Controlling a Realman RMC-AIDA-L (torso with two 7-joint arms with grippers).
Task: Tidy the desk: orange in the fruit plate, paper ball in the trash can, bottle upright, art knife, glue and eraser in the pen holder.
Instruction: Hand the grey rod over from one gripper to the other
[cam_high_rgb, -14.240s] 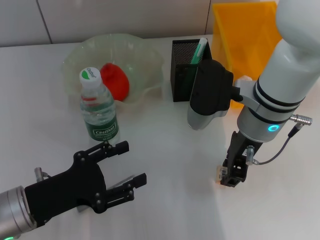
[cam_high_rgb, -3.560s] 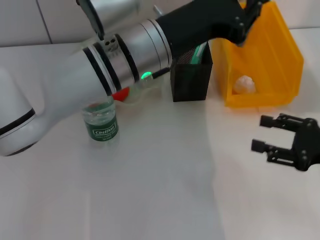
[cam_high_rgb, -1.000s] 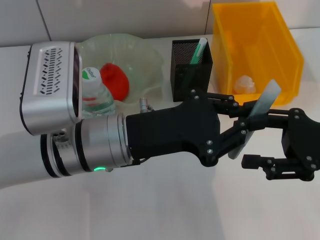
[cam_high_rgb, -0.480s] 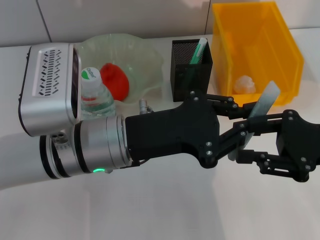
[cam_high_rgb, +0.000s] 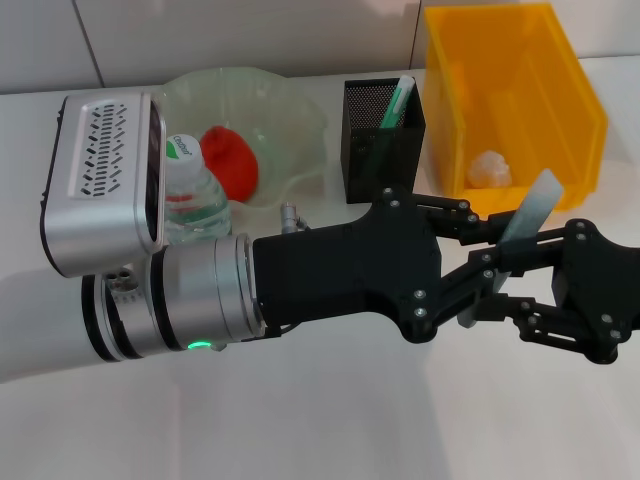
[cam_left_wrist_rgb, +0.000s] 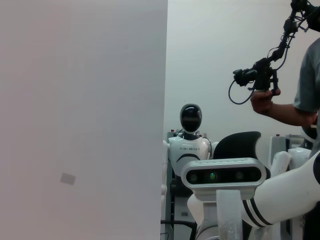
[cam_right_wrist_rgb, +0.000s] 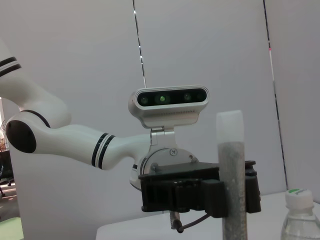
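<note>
My left gripper (cam_high_rgb: 488, 245) reaches across the desk, shut on a grey stick with a pale cap (cam_high_rgb: 530, 205), probably the glue, held tilted above the table. The right wrist view shows this stick (cam_right_wrist_rgb: 231, 175) clamped upright in a black gripper. My right gripper (cam_high_rgb: 505, 285) is open, with its fingers either side of the stick's lower part. The orange (cam_high_rgb: 228, 160) lies in the fruit plate (cam_high_rgb: 290, 100). The bottle (cam_high_rgb: 190, 200) stands upright beside the plate. The paper ball (cam_high_rgb: 488, 168) sits in the trash can (cam_high_rgb: 570, 110). The pen holder (cam_high_rgb: 370, 150) holds a green-white tool (cam_high_rgb: 397, 103). No eraser shows.
My left arm's silver forearm (cam_high_rgb: 190, 300) and its camera housing (cam_high_rgb: 100, 180) cover the desk's left half and part of the bottle. The trash can stands right behind both grippers, with the pen holder close on its left.
My right gripper has moved well up, closing in on the held stick. My left gripper and the stick have moved up and across.
</note>
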